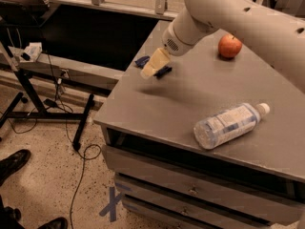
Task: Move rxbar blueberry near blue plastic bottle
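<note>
The rxbar blueberry (164, 71), a small dark navy bar, lies near the table's far left edge, partly hidden behind my gripper. My gripper (151, 67), with pale yellowish fingers, hangs from the white arm right over the bar. The blue plastic bottle (229, 124), clear with a white cap and pale label, lies on its side near the table's front right, well apart from the bar.
A red apple (229, 46) sits at the back of the grey table (157, 109). Drawers run under the table's front edge. A black stand with cables (43, 94) is on the floor at left. A dark shoe (14, 162) is at bottom left.
</note>
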`<state>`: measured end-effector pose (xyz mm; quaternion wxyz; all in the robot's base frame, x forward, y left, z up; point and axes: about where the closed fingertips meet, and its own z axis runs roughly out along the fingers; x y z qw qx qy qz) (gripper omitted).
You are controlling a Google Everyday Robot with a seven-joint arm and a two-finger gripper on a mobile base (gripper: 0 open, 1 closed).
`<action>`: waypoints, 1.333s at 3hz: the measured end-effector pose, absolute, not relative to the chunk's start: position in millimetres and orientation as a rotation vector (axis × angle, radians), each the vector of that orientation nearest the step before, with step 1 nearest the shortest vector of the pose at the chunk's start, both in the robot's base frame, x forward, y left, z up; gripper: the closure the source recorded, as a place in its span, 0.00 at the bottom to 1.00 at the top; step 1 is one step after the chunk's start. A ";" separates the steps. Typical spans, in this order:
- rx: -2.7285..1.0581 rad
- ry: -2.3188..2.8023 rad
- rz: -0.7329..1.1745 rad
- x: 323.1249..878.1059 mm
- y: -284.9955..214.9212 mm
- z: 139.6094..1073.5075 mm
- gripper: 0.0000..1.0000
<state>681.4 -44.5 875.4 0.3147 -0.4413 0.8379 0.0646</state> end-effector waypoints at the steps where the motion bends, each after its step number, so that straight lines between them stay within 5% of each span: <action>1: -1.130 2.231 0.175 693.7 -41.4 859.2 0.00; 2: -1.108 2.248 0.190 700.7 -36.1 846.9 0.00; 4: -1.072 2.265 0.223 703.3 -32.9 834.5 0.41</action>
